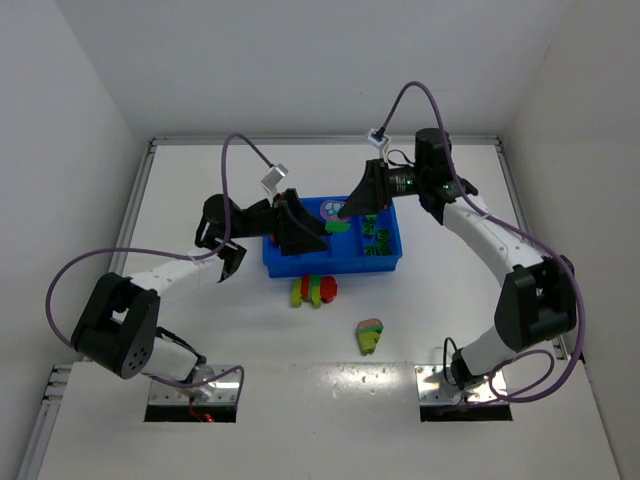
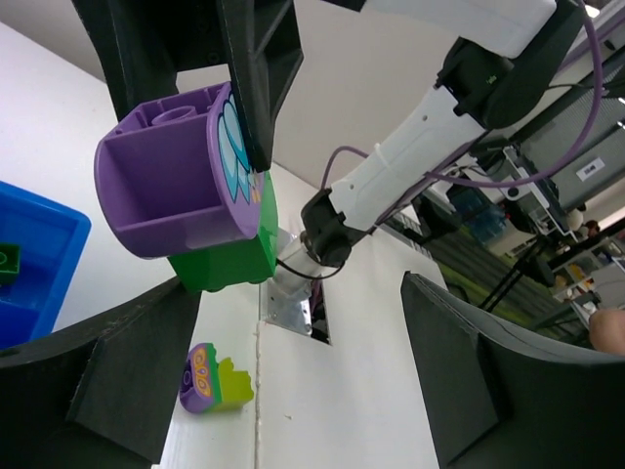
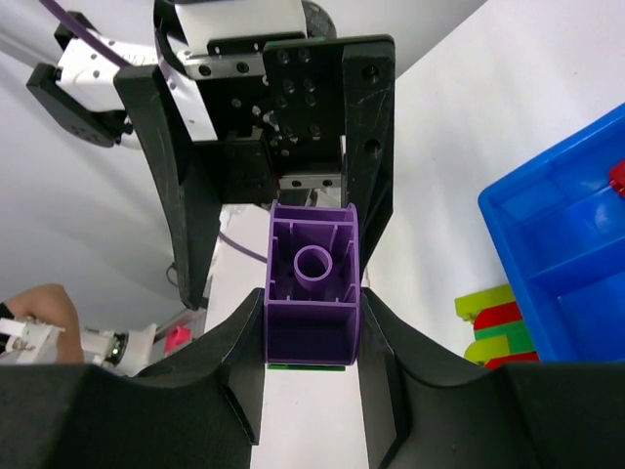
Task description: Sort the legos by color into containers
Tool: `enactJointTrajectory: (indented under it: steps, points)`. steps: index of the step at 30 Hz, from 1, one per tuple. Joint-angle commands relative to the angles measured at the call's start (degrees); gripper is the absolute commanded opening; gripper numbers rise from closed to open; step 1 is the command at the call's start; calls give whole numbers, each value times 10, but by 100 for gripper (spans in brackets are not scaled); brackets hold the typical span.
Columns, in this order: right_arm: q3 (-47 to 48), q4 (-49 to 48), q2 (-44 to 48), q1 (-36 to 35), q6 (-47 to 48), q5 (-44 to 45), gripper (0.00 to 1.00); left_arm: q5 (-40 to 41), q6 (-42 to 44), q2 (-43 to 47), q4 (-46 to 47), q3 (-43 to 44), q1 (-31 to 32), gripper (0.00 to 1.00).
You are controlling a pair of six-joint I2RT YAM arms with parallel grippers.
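My right gripper [image 3: 312,337] is shut on a purple brick [image 3: 312,283] with a green brick [image 2: 229,256] joined beneath it. It holds the pair in the air over the blue tray [image 1: 300,262]. My left gripper [image 2: 303,376] faces it with its jaws wide open, its fingers [image 3: 369,147] still short of the purple brick and not gripping it. A yellow-green and red cluster [image 1: 314,290] lies just in front of the tray. A purple, green and yellow-green cluster [image 1: 369,335] lies nearer the arm bases.
Several green bricks [image 1: 378,240] lie in the tray's right compartments, and a red one [image 3: 617,176] shows at its edge. White walls enclose the table. A person's hand [image 3: 34,315] shows at the left edge of the right wrist view.
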State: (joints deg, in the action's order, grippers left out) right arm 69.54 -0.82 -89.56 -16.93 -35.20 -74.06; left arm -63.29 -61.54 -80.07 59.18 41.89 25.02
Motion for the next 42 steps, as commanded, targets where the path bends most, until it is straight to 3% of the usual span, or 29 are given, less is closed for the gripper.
enactJointTrajectory:
  steps: [1,11,21,27,29,42]
  points:
    - [0,-80,3,0,-36,23,9,16,17,8,35,-1,-3,89]
    - [-23,-117,19,-16,-74,33,9,48,36,14,5,-1,-22,72]
    - [-28,-129,19,-16,-85,33,9,48,23,3,19,9,-22,72]
    - [-28,-129,19,-21,-90,33,9,55,23,-3,14,9,-22,63]
    - [-28,-129,19,-27,-90,33,9,61,42,-3,-22,22,-22,62]
    - [-39,-134,19,-32,-90,38,8,66,32,-13,-31,33,-27,55]
